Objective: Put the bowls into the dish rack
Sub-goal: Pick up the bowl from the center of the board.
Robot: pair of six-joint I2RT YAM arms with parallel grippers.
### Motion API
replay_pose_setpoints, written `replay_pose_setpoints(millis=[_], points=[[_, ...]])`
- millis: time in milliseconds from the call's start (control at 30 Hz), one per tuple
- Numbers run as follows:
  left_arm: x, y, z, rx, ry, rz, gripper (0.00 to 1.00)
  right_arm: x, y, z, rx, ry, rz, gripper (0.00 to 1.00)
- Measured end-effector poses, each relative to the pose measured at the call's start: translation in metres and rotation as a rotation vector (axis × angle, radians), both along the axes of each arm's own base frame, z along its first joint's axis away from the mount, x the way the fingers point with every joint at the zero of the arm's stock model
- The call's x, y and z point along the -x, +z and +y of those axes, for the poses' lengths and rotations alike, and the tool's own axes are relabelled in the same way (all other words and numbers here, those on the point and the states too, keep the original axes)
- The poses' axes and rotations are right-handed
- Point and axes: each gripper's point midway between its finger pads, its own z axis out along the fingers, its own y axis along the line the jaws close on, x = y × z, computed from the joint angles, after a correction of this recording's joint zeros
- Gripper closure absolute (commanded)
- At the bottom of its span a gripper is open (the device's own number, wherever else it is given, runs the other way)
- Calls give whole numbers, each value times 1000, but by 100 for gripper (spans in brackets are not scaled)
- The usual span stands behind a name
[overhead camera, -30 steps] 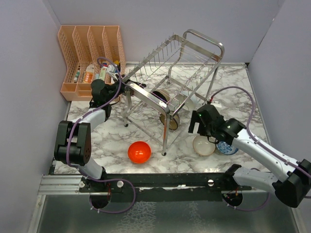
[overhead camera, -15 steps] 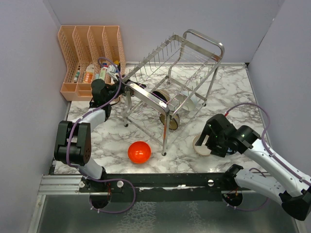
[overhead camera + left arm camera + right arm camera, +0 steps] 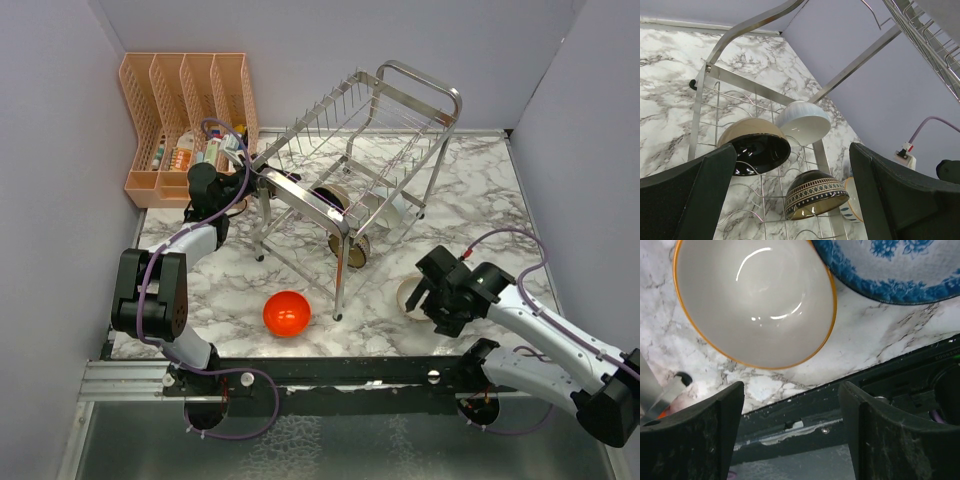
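Far left: peach organiser with small items. Then left jaws, released wide, empty. On worktop, red bowl. In dish rack, lower tier: brown bowl, white bowl, patterned dark bowl. At right, right jaws parted, empty, over beige bowl beside blue-patterned bowl.

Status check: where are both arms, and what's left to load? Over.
Left gripper at the dish rack, jaws open, empty. Right gripper at the beige bowl, jaws open, no grip. Red bowl and blue-patterned bowl on the table. No obstruction seen.
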Motion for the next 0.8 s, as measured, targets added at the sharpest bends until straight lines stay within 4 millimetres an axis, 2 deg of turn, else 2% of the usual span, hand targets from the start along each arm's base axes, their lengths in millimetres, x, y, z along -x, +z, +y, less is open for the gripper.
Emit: replay_pose_setpoints(millis=[133, 533, 700, 800], points=[[0, 0, 0, 1, -1, 1, 1, -9, -5, -5, 45, -47, -19, 37], [1, 4, -1, 12, -4, -11, 1, -16, -28, -17, 96, -107, -55, 40], [1, 5, -1, 13, -4, -9, 1, -25, -33, -25, 153, -114, -89, 68], [1, 4, -1, 13, -4, -9, 1, -30, -32, -31, 189, -112, -118, 80]])
